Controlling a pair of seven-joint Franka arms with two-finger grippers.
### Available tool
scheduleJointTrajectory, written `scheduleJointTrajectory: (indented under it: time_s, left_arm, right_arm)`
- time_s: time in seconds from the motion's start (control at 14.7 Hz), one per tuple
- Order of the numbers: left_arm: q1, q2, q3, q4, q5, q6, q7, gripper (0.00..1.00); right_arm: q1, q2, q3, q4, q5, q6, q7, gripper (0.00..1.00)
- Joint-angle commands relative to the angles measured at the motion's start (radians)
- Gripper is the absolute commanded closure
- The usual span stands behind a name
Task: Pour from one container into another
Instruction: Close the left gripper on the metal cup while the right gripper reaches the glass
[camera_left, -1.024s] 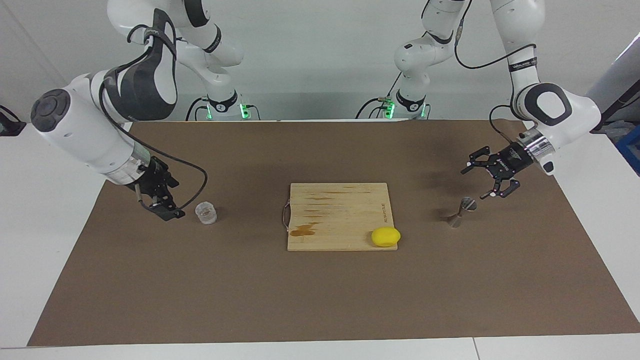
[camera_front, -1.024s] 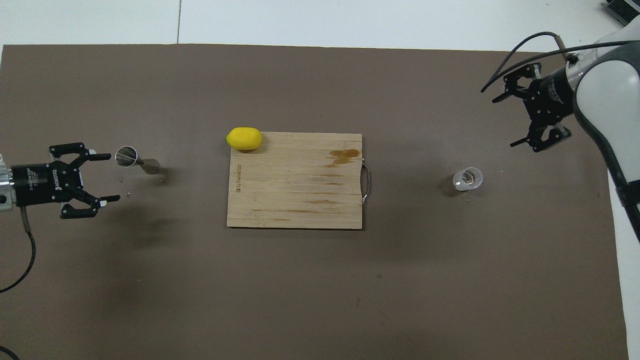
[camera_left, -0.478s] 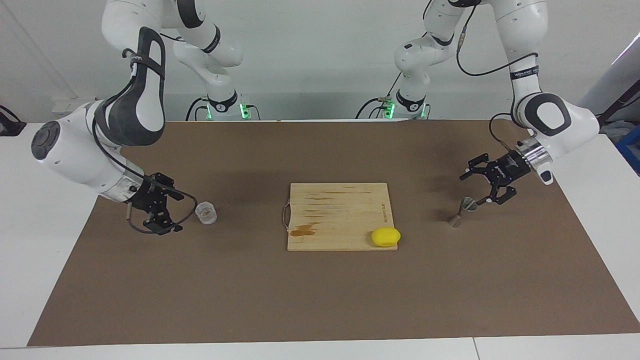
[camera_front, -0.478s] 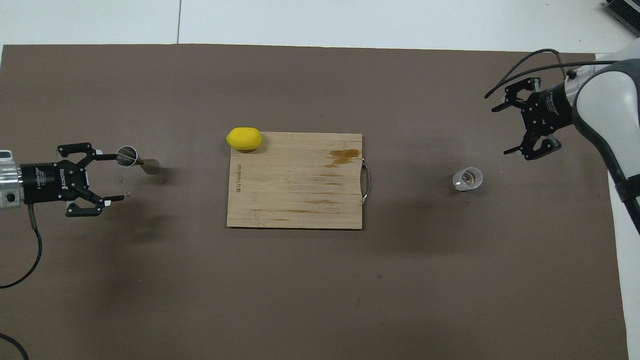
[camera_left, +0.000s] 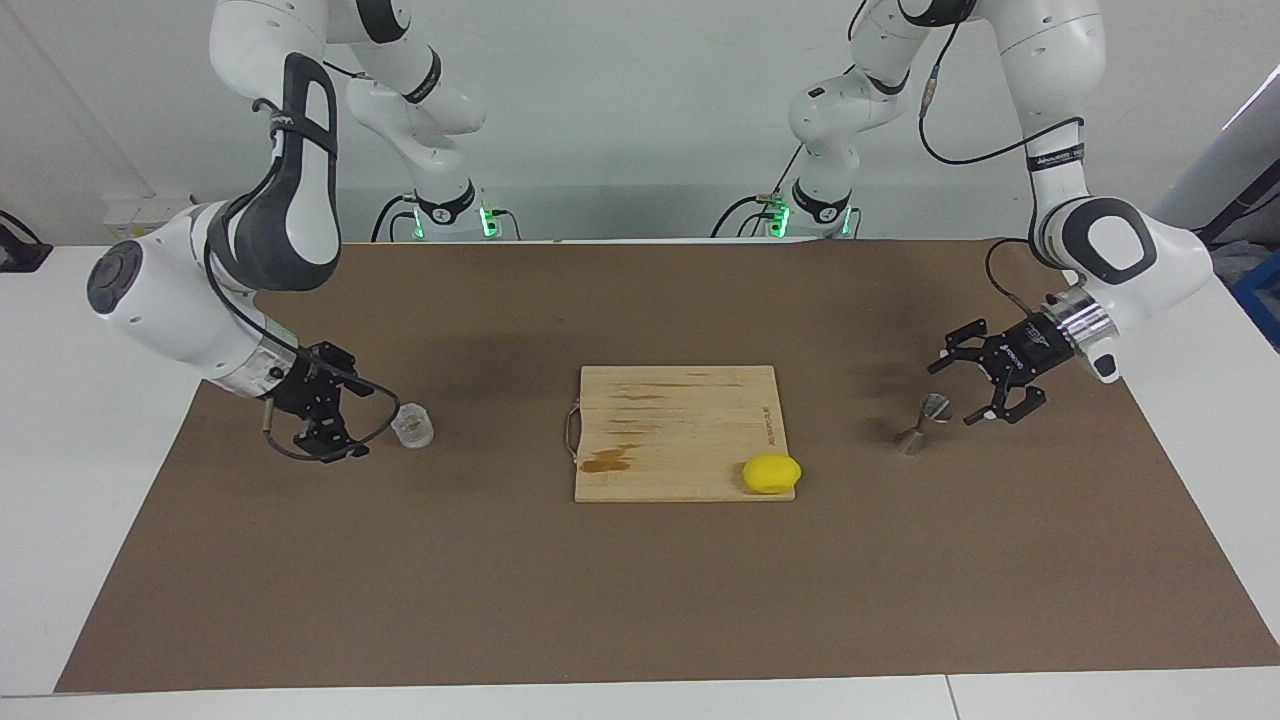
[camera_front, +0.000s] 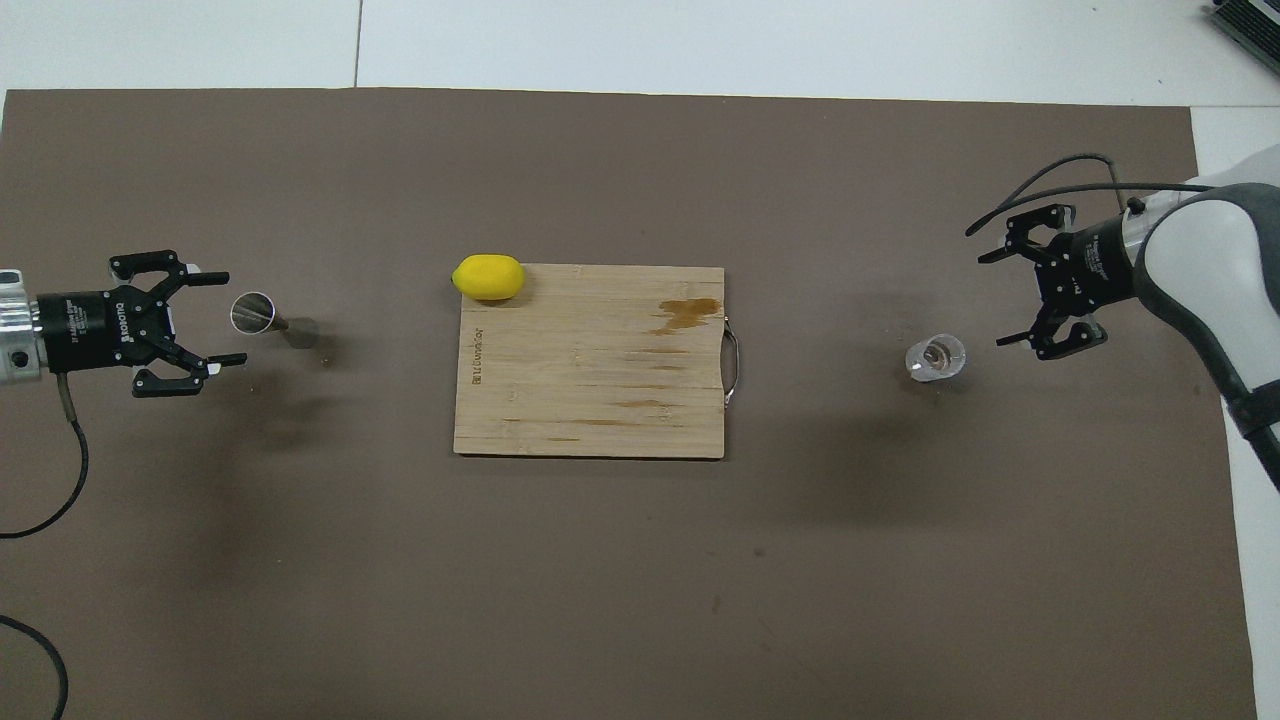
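My right gripper (camera_left: 352, 420) hung well above the table, short of the glass cup (camera_left: 412, 425), jaws spread wide and holding nothing, the cup upright on the brown mat (camera_left: 640, 600) toward my right arm's end of the surface. My left gripper (camera_left: 962, 388) hovered beside the metal jigger (camera_left: 922, 424), jaws likewise apart and not touching it (the jigger stood upright at my left arm's end). Between them lay the wooden cutting board (camera_left: 680, 420), with a yellow lemon (camera_left: 771, 473) on the corner farthest from me.
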Motion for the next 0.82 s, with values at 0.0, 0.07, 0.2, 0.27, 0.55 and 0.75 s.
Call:
scheduleJointTrajectory:
  time_s: [0.0, 0.07, 0.2, 0.27, 0.55, 0.75]
  left_arm:
    - [-0.021, 0.023, 0.009, 0.017, -0.026, 0.014, 0.011, 0.00]
    - [-0.021, 0.031, 0.011, 0.017, -0.032, 0.020, 0.011, 0.01]
    - [-0.021, 0.038, 0.009, 0.017, -0.032, 0.031, 0.011, 0.05]
    - [-0.023, 0.041, 0.011, 0.017, -0.032, 0.036, 0.012, 0.05]
    - [-0.038, 0.045, 0.009, 0.017, -0.055, 0.057, 0.012, 0.08]
    - [-0.043, 0.045, 0.011, 0.017, -0.071, 0.057, 0.011, 0.13]
  right_arm:
    - [-0.019, -0.023, 0.008, -0.058, 0.057, 0.034, -0.045, 0.00]
    - [-0.027, -0.019, 0.008, -0.067, 0.082, 0.043, -0.055, 0.00]
    - [-0.042, -0.005, 0.008, -0.075, 0.099, 0.043, -0.086, 0.00]
    - [-0.051, 0.006, 0.008, -0.075, 0.105, 0.042, -0.117, 0.00]
    - [-0.089, 0.033, 0.008, -0.099, 0.179, 0.036, -0.203, 0.00]
    - [-0.135, 0.082, 0.008, -0.099, 0.237, 0.005, -0.308, 0.00]
